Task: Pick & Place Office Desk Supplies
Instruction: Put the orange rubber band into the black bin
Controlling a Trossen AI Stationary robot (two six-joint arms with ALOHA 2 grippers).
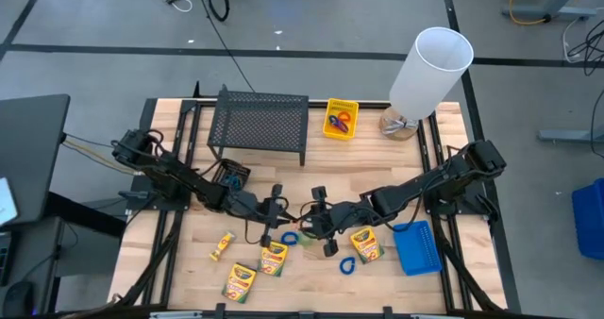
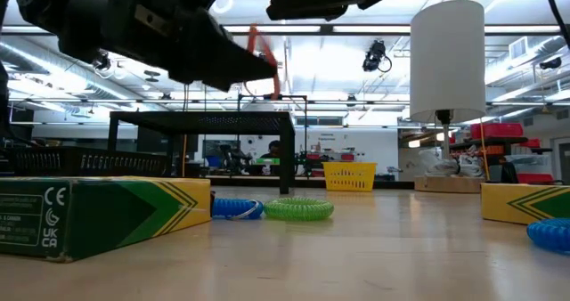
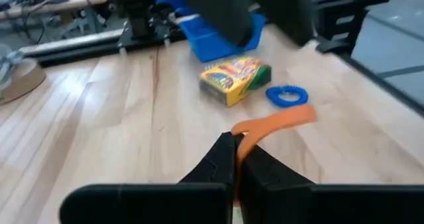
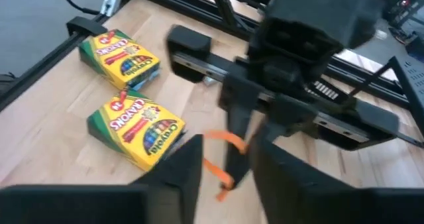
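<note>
Wooden table [image 1: 189, 262] lies under both arms, where the left gripper [image 3: 236, 159] pinches an orange loop [image 3: 275, 122] tight above the middle, and the right gripper [image 4: 228, 159], fingers partly open, is so close they could bump and drop it

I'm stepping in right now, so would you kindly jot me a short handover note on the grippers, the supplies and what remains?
Left gripper: shut on the orange loop, raised above mid-table.
Right gripper: open, facing the left one with the loop between its fingers; looks like a handover.
Yellow bin at the back already holds some loops.
Blue bin lies at the right.
Still loose: three crayon boxes, a blue loop, a green loop.
Left to do: finish the transfer, then bin the rest.
</note>
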